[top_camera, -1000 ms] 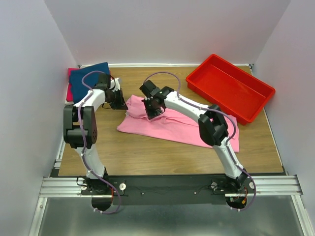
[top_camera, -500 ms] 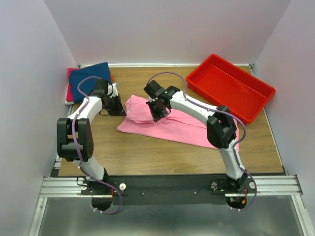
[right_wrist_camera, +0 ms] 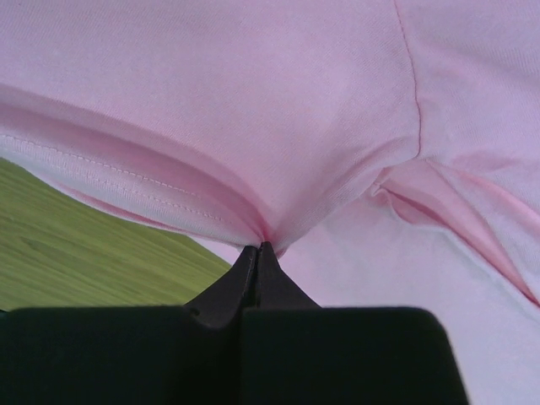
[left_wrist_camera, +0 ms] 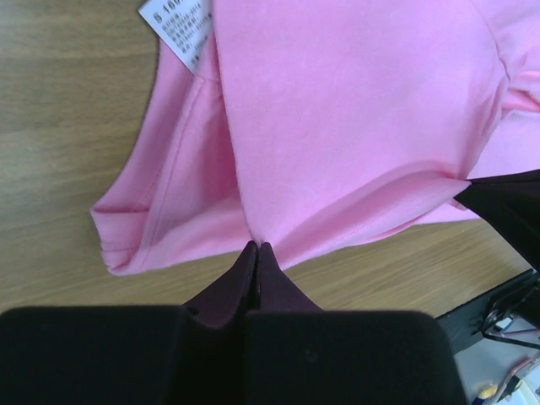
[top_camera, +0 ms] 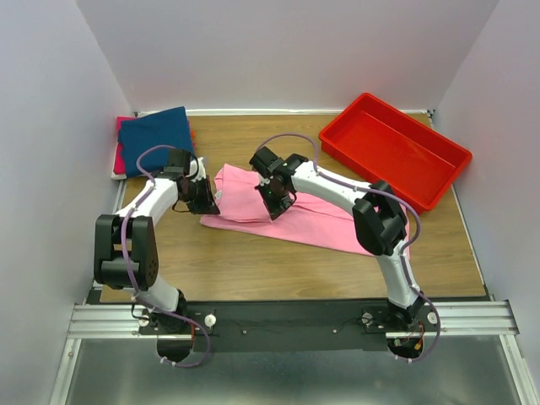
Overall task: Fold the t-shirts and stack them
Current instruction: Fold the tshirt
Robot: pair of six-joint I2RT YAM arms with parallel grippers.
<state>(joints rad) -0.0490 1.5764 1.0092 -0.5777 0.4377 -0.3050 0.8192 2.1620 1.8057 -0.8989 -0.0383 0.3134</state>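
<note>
A light pink t-shirt (top_camera: pixel 316 221) lies spread across the middle of the wooden table (top_camera: pixel 270 266). My left gripper (top_camera: pixel 207 205) is shut on its near left hem, and the pink t-shirt (left_wrist_camera: pixel 337 110) fans out from the pinched tips of that left gripper (left_wrist_camera: pixel 257 247), with a white label (left_wrist_camera: pixel 179 25) showing. My right gripper (top_camera: pixel 277 211) is shut on a fold of the same pink t-shirt (right_wrist_camera: pixel 278 101) near its middle, cloth bunching at the right gripper (right_wrist_camera: pixel 258 246). A folded navy t-shirt (top_camera: pixel 154 129) rests on a red-magenta t-shirt (top_camera: pixel 119 156) at the back left.
A red plastic tray (top_camera: pixel 393 148) stands at the back right, tilted to the table edges. White walls close in on the left, back and right. Bare wood shows along the near edge (top_camera: pixel 278 274) in front of the shirt.
Both grippers have drawn toward the near edge with the pink cloth, folding the shirt's far left part over itself. The left arm's elbow has swung down and left.
</note>
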